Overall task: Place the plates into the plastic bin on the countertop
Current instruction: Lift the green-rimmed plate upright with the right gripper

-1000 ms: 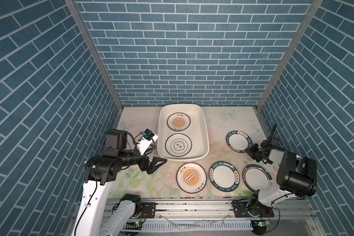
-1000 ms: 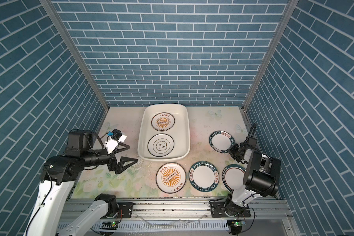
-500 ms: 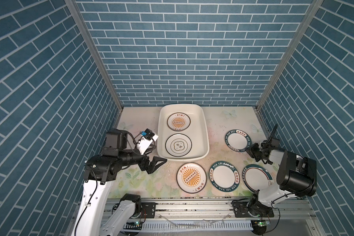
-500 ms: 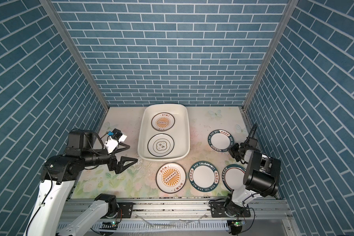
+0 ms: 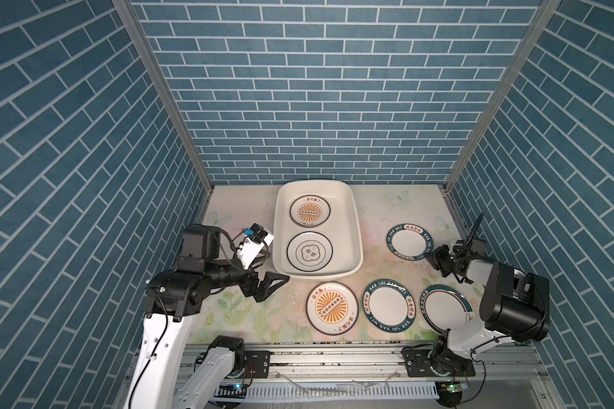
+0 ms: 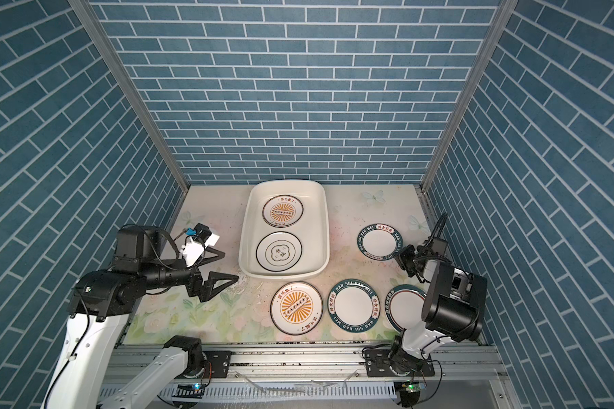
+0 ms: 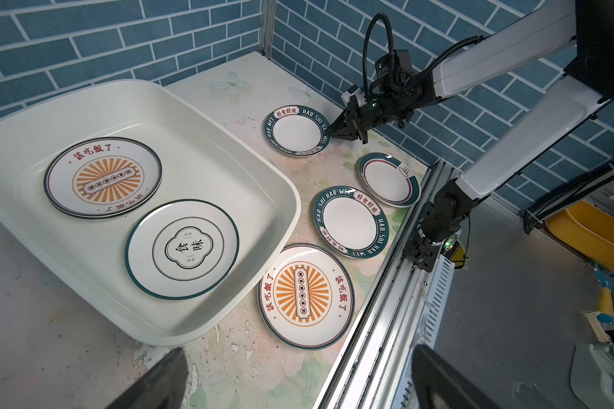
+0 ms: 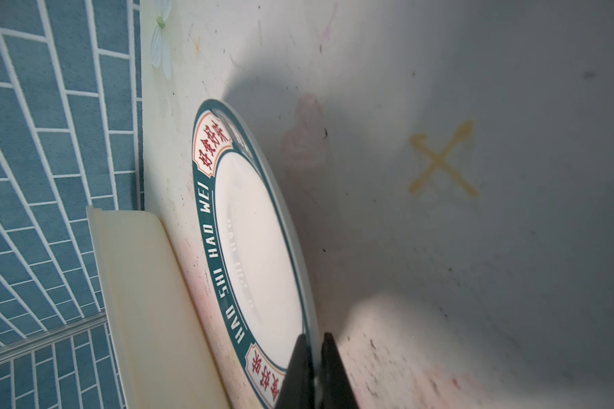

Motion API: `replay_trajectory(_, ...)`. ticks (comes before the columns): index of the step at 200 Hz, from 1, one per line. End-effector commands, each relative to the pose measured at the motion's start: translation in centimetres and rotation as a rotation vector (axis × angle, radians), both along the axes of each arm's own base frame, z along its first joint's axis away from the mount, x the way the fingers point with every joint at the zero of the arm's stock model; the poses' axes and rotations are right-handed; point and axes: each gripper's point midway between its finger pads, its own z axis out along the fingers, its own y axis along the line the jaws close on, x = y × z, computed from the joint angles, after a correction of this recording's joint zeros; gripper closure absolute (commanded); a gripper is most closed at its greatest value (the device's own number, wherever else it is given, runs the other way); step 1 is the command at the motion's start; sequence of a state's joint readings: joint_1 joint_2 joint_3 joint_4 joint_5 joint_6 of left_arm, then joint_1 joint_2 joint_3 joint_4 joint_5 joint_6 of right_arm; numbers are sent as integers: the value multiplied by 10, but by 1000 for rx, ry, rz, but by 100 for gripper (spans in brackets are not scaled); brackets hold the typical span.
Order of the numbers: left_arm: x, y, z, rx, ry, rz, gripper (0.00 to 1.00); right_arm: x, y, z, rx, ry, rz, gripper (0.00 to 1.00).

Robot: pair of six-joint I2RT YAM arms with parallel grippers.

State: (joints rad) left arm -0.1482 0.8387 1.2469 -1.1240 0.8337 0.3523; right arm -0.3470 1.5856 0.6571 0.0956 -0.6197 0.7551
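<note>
- Right gripper was clamped on the rim of the far lettered plate: pickup step.
- Next move likely needed a lift into the plastic bin.
- Left gripper jaws stood apart.

right hand clamped on rim | teal-lettered plate | plastic bin beside plate

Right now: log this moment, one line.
right gripper: shut on far lettered plate rim | left gripper: open, empty | plastic bin: sunburst plate, cloud plate
</note>
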Motion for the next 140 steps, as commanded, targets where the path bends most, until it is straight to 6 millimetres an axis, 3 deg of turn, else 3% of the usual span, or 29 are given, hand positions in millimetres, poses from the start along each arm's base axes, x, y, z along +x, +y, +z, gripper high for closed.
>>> replay_trajectory(1, -2, 0, 10, -9, -35, -5, 0, 9, 4, 21, 26, -60, 6, 99)
replay_trajectory(140, -2, -1, 10, -14, -30, -7, 1, 21, 13, 101, 42, -222, 18, 100)
